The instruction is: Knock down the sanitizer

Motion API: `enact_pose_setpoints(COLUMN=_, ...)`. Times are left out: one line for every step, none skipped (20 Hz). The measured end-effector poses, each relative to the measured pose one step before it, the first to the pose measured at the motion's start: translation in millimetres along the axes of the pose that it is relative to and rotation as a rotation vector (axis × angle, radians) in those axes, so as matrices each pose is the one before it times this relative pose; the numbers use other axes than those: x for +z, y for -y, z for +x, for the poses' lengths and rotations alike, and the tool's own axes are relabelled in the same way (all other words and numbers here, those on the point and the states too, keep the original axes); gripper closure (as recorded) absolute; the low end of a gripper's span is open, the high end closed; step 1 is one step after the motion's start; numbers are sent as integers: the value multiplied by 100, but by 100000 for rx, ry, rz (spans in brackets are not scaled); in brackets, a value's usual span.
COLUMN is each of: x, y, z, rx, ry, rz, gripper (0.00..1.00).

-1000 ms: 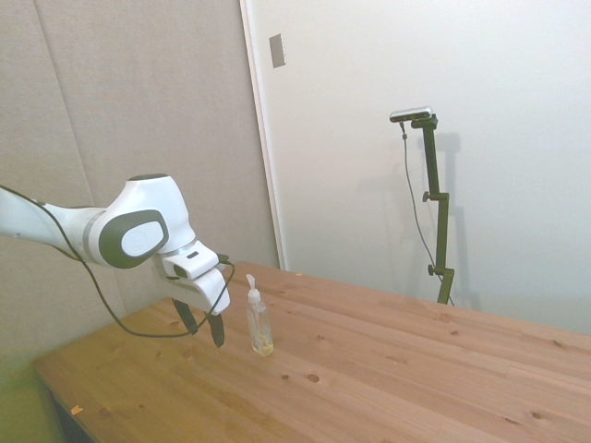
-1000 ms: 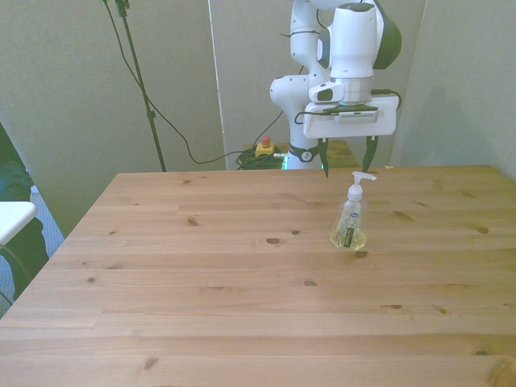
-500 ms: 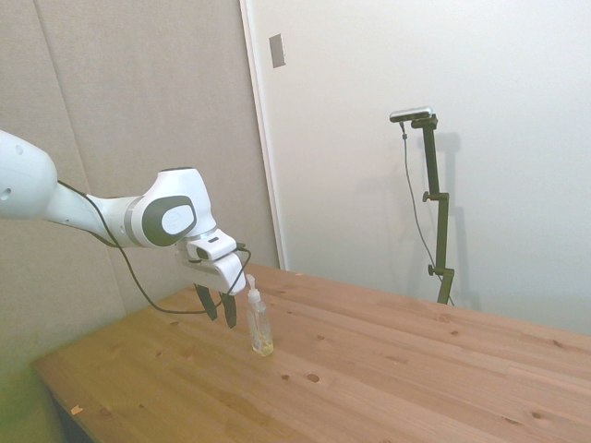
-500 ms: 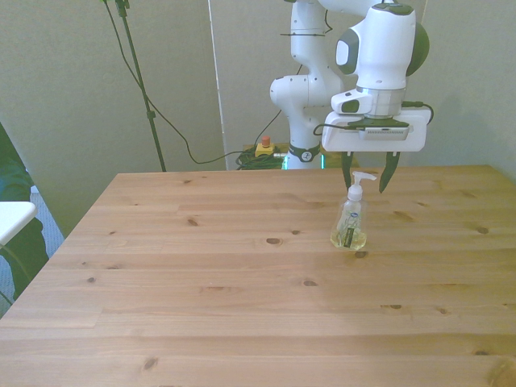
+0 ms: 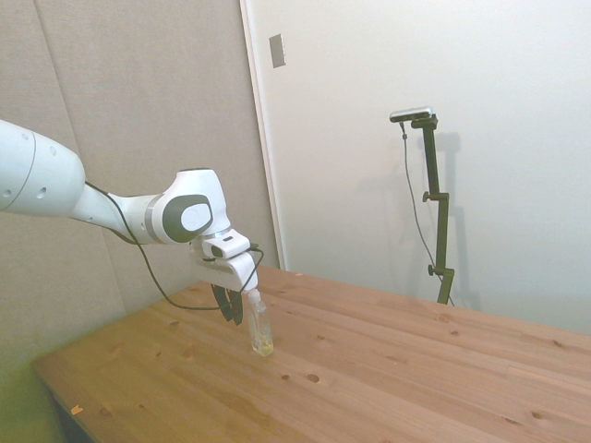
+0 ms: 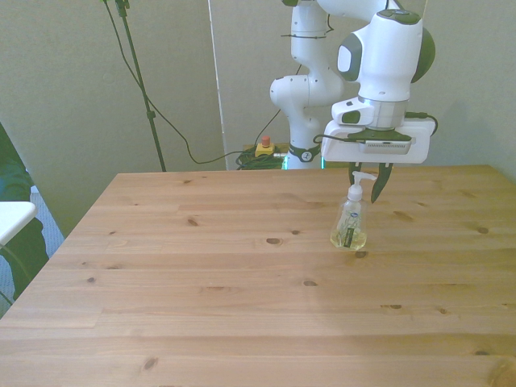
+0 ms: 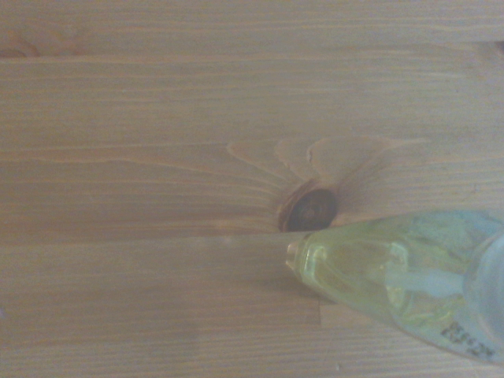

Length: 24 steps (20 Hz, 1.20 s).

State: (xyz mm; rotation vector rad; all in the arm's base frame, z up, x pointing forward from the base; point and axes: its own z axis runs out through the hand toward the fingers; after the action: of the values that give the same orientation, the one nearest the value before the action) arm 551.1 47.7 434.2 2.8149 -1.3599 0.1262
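I am closing the gripper behind the sanitizer pump (high contact tips best), away from the tabletop edge.

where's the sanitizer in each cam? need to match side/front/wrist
Side view: sanitizer stands upright on the table's far-left part, right under the hand.
Front view: toward the front view's right, pump top between the fingers.
Wrist view: yellowish base fills one corner.
Shared landmark: dark wood knot beside the base.
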Motion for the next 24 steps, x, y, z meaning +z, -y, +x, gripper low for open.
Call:
enact_pose_setpoints(x=-23, y=161, z=378, rx=503, ry=-60, rz=-159, gripper=100)
enact_pose_setpoints(x=-5, y=147, z=494, rx=752, ry=-71, rz=2, gripper=100)
enact_pose_setpoints(x=22, y=171, z=664, rx=939, ry=-71, rz=111, gripper=100)
enact_pose_setpoints(x=12, y=129, z=729, rx=1038, ry=-74, rz=76, gripper=100)
enact_pose_setpoints(x=63, y=142, z=859, rx=1135, ry=-36, rz=-44, gripper=100)
enact_pose_setpoints(x=96, y=146, z=919, rx=1243, ry=-19, rz=-159, gripper=100)
enact_pose_setpoints(x=140, y=191, z=903, rx=1132, ry=-11, rz=-208, gripper=100)
enact_pose_setpoints(x=185, y=204, z=800, rx=951, ry=-85, rz=-82, gripper=100)
enact_pose_setpoints(x=118, y=210, z=604, rx=719, ry=-152, rz=115, gripper=100)
enact_pose_setpoints(x=57, y=169, z=325, rx=350, ry=-67, rz=112, gripper=100)
enact_pose_setpoints(x=-53, y=114, z=107, rx=65, ry=-81, rz=157, gripper=100)
enact_pose_setpoints(x=-117, y=70, z=-80, rx=-164, ry=-64, rz=193, gripper=100)
enact_pose_setpoints(x=-207, y=68, z=-246, rx=-425, ry=101, rz=182, gripper=100)
enact_pose_setpoints(x=-236, y=26, z=-355, rx=-559, ry=251, rz=9, gripper=100)
enact_pose_setpoints(x=-218, y=0, z=-444, rx=-770, ry=88, rz=-15, gripper=100)
enact_pose_setpoints(x=-282, y=-110, z=-606, rx=-1001, ry=128, rz=129, gripper=100)
enact_pose_setpoints(x=-170, y=-221, z=-669, rx=-1190, ry=323, rz=-35, gripper=100)
enact_pose_setpoints(x=-193, y=-321, z=-753, rx=-1016, ry=226, rz=-99, gripper=100)
enact_pose_setpoints(x=-127, y=-373, z=-699, rx=-911, ry=240, rz=-195, gripper=100)
enact_pose_setpoints(x=-85, y=-429, z=-663, rx=-861, ry=241, rz=-268, gripper=100)
enact_pose_setpoints(x=-45, y=-471, z=-660, rx=-722, ry=212, rz=-359, gripper=100)
enact_pose_setpoints(x=-4, y=-474, z=-634, rx=-708, ry=218, rz=-402, gripper=0)
enact_pose_setpoints(x=-17, y=-467, z=-571, rx=-730, ry=151, rz=-333, gripper=0)
enact_pose_setpoints(x=-38, y=-409, z=-524, rx=-867, ry=105, rz=-248, gripper=0)
